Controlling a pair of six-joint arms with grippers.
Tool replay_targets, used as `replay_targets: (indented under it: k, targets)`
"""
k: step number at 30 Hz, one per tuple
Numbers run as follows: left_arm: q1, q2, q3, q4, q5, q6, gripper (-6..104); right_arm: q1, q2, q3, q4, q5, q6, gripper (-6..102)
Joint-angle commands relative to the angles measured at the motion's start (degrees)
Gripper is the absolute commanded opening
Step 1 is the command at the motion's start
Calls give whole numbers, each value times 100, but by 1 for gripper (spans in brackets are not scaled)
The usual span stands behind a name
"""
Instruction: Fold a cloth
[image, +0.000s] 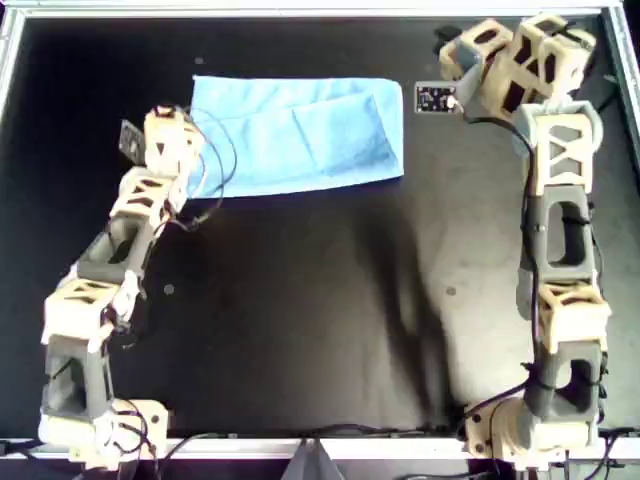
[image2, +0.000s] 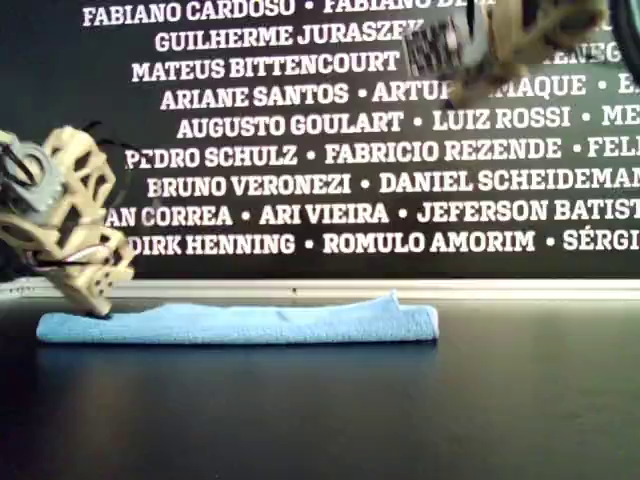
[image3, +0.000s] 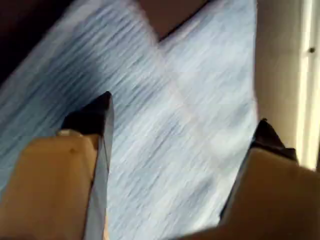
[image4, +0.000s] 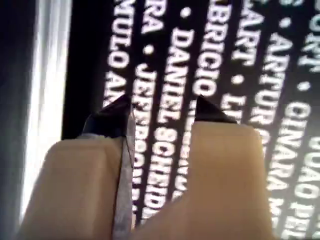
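Black bench (image: 300, 330) surface fills the near field of the overhead view, bare of task items. Farther back lies the cloth (image: 300, 135), light blue, already doubled into a long flat band parallel to the far edge, so the folding is probably done. At the band's left end in the overhead view, the left hand (image3: 180, 130) hovers with jaws spread wide, straddling fabric without pinching it, apparently about to withdraw from that end. Farthest, toward the overhead view's far right corner, the right hand (image4: 162, 112) is raised clear, jaws parted and empty, facing the lettered backdrop (image2: 340, 150).
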Motion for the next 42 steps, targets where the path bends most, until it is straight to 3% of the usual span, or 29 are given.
replay_targets:
  k: [1,4,10,16,19,23,30,36,42]
  targets:
    - [44,237,-1582,-26,-105,-53,97,35,826,-255,97,-79,-35,50]
    - [35,281,-1608,264,-123,-70,97,53,729,-237,105,-79,-35,50]
    - [26,1758,-562,2338,-114,-202,97,88,712,-229,483,-79,-35,50]
    - [97,4298,721,3683,-114,-1327,97,176,923,-413,2795,-79,-44,50]
    - [70,5704,1723,4113,-114,-1608,97,105,1327,-519,4192,-79,-53,51]
    - [35,7418,3103,4166,-114,-1635,97,-62,2276,-475,4544,-62,-193,51]
    - [79,9615,4667,4254,-114,-1626,97,-149,3894,132,4491,18,-97,50]
    - [105,10828,5520,4342,-114,-1626,96,-88,5924,2637,4474,35,-97,50]
    - [44,11777,6108,5177,-26,-1626,96,-290,8279,6108,4263,53,-202,50]
